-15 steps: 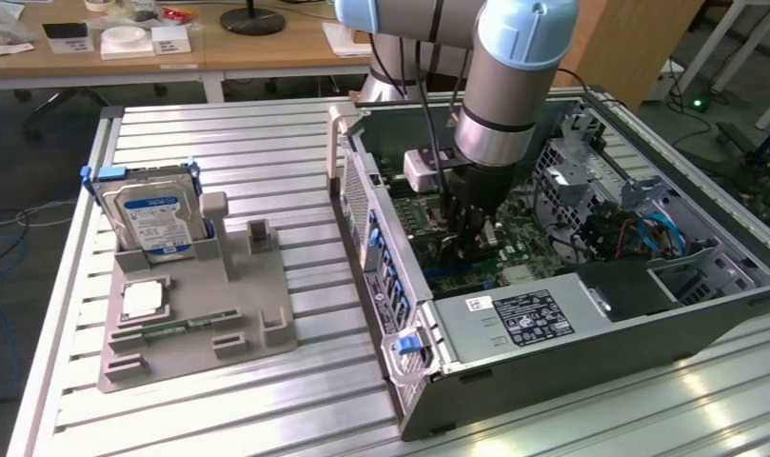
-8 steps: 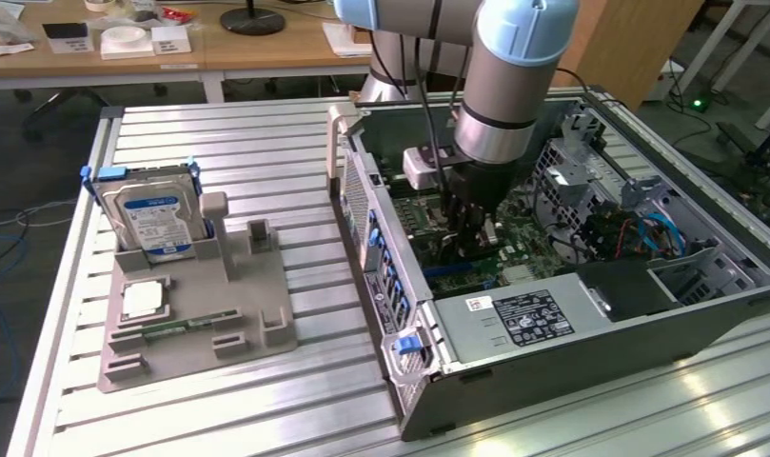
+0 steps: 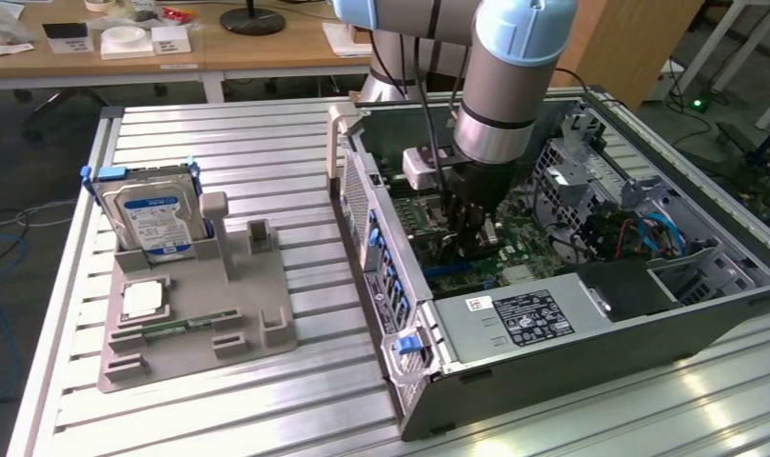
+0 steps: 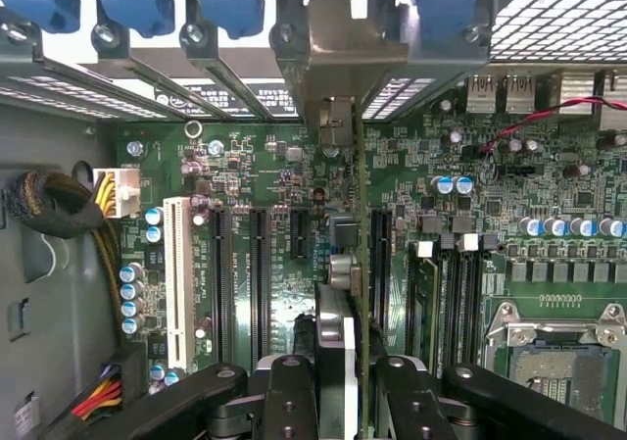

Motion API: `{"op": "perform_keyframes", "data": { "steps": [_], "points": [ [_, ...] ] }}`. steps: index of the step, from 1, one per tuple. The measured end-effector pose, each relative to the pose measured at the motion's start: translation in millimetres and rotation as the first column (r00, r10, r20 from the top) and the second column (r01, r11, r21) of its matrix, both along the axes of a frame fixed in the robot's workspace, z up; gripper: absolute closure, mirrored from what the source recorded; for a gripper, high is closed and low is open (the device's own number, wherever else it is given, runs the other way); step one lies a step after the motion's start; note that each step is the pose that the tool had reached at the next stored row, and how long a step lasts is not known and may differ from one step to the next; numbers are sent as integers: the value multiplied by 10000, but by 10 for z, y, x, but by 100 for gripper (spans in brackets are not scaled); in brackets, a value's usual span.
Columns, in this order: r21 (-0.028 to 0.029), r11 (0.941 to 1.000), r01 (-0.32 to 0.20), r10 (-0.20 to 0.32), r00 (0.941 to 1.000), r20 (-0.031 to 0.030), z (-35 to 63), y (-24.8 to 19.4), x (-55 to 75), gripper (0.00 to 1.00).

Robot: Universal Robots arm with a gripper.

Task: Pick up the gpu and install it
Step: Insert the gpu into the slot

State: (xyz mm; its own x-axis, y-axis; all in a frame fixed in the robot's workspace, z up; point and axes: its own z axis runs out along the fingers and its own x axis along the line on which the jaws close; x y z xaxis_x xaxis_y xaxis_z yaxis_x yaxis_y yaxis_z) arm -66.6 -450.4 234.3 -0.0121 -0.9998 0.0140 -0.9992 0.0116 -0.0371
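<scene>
Grey arm vertical, end effector gripping gpu

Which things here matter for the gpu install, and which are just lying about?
Job:
gpu, clamped in the pincer
motherboard
case

Lying about:
hard drive
memory stick
grey rack holding both

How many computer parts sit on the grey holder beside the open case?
3: a silver hard drive with blue-white label standing at the far end; a pale square chip lying flat midway; a narrow green memory stick nearest the camera. None seems hidden.
</scene>
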Motion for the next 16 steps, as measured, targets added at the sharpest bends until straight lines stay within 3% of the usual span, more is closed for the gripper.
{"op": "perform_keyframes", "data": {
  "steps": [16],
  "points": [
    [-1,10000,74,-74,10000,2,-9,0,-20,72]
  ]
}}
